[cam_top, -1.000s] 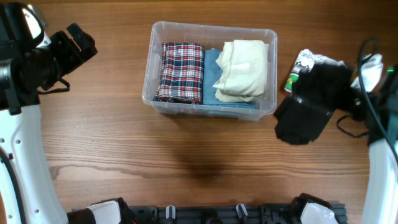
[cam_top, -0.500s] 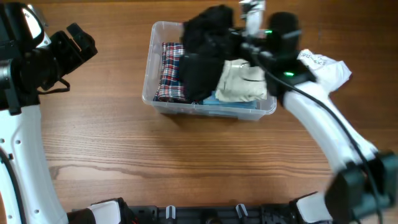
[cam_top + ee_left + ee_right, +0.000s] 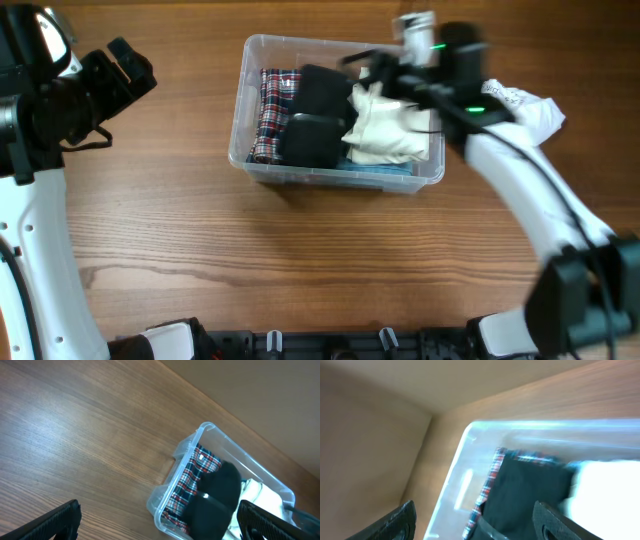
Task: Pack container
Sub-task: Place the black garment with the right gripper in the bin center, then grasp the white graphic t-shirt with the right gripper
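A clear plastic container (image 3: 238, 120) is sitting on the wooden surface (image 3: 300, 250) towards its far side, roughly midway between the two arms, with its long side facing the robot. Inside it, a red, white and dark plaid cloth (image 3: 267, 115) is lying folded at the left end, a cream cloth (image 3: 392, 125) is filling the right end on top of a light blue cloth (image 3: 378, 166), and a black garment (image 3: 315, 122) is lying across the middle, covering part of the plaid cloth and touching the cream one. The right arm is reaching over the container's right end, and its right fingers (image 3: 402, 519) are moving spread wide above the cream cloth, by the black garment's right edge, gripping nothing; the overhead view is showing them only as a blur. Just beside the container, under that arm, a crumpled white packet (image 3: 530, 110) is lying on the surface. The left arm is hanging well apart from the container at the left edge, its left fingers (image 3: 57, 520) also spread wide and holding nothing, with the wrist camera looking across bare wood towards the container's left end.
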Action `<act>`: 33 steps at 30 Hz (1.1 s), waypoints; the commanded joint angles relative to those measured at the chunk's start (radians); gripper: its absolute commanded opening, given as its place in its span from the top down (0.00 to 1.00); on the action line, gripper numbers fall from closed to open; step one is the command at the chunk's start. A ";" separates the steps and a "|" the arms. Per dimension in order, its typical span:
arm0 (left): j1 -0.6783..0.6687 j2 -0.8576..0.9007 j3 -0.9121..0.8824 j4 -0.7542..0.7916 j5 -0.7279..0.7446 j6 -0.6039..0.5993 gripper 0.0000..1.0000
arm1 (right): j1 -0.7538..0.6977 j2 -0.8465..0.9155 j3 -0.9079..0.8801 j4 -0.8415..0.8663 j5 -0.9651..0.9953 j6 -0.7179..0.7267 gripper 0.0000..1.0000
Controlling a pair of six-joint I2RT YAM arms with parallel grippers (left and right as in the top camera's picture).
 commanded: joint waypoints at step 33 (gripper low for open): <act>0.004 0.000 0.005 0.002 0.008 -0.009 0.00 | -0.625 0.422 0.008 -0.394 0.232 -0.273 0.72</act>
